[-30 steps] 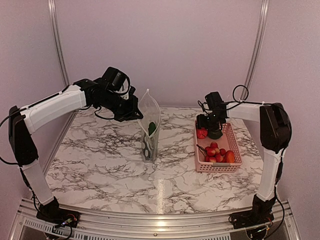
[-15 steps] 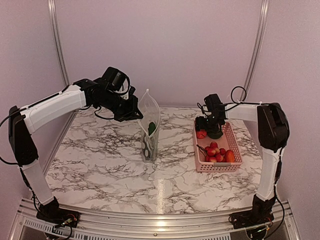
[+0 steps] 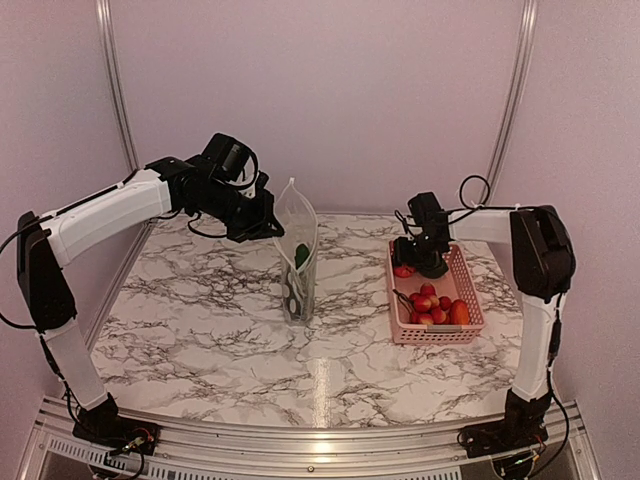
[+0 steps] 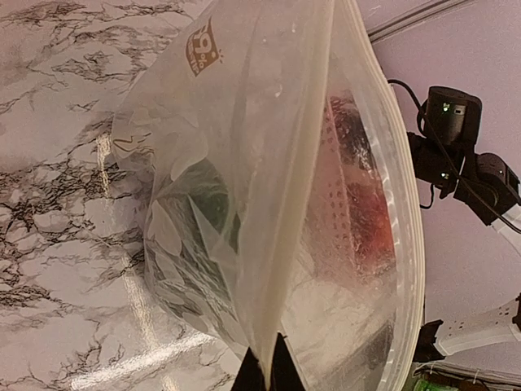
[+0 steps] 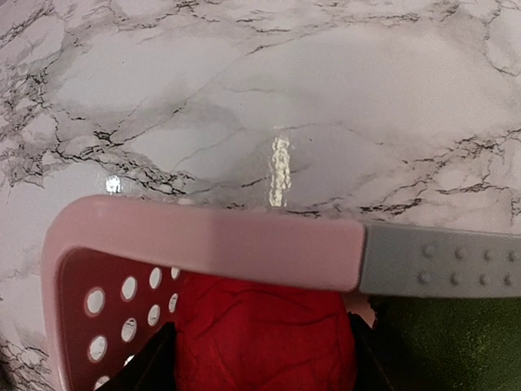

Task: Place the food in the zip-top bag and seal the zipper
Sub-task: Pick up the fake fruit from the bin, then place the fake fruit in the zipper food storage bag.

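Observation:
The clear dotted zip-top bag (image 3: 300, 250) stands upright mid-table with a green piece (image 3: 302, 256) inside. My left gripper (image 3: 262, 222) is shut on its upper edge; in the left wrist view the fingertips (image 4: 267, 371) pinch the whitish zipper strip (image 4: 293, 187) of the bag (image 4: 203, 122). The mouth gapes towards the right. My right gripper (image 3: 420, 262) reaches into the far left corner of the pink basket (image 3: 440, 335). Its fingers flank a red tomato (image 5: 260, 334) just under the basket rim (image 5: 203, 244), touching both sides. The tomato also shows from above (image 3: 402, 270).
Several round red fruits and a plump orange-red oval one lie in the near end of the basket. A dark green piece (image 5: 448, 342) sits right of the tomato, under a grey handle section (image 5: 440, 261). Bare marble lies between bag and basket.
My right gripper has moved down around the tomato, which still sits at the basket's corner. The bag's top leans a little more left. The left arm holds still.

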Robot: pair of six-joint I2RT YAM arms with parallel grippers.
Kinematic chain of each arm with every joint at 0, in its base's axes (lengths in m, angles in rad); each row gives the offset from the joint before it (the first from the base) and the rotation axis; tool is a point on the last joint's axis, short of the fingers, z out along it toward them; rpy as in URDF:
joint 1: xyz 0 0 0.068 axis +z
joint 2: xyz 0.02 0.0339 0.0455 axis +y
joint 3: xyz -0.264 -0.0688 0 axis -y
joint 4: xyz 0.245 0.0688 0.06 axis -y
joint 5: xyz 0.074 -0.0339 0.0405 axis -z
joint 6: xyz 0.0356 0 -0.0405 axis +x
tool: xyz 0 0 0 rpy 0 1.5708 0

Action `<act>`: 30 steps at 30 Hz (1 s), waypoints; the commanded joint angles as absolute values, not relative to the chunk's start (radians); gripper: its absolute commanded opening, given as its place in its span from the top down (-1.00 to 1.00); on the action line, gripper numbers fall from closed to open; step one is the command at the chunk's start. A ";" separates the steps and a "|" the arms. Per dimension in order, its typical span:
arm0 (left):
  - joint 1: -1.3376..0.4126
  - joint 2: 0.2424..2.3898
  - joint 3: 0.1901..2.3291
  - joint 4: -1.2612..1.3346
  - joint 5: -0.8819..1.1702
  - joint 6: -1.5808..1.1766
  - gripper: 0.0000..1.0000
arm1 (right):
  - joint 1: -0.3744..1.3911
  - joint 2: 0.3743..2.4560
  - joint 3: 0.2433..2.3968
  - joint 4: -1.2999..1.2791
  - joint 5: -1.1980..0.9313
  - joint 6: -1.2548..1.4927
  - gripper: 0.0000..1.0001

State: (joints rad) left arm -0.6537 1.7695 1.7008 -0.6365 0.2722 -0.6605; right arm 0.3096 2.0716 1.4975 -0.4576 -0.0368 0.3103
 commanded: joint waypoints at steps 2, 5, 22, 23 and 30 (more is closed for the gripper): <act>-0.649 1.780 1.719 -0.673 0.291 -0.638 1.00 | 0.302 1.985 1.485 -0.469 -0.042 0.334 -0.16; -0.649 1.786 1.723 -0.663 0.303 -0.644 1.00 | 0.302 1.945 1.453 -0.472 -0.049 0.348 -0.12; -0.649 1.801 1.716 -0.630 0.331 -0.648 1.00 | 0.427 1.589 1.431 -0.418 -0.136 0.349 -0.05; -0.649 1.801 1.715 -0.629 0.333 -0.649 1.00 | 0.447 1.587 1.447 -0.413 -0.145 0.358 -0.05; -0.649 1.794 1.706 -0.627 0.333 -0.664 1.00 | 0.590 1.594 1.572 -0.375 -0.195 0.432 -0.02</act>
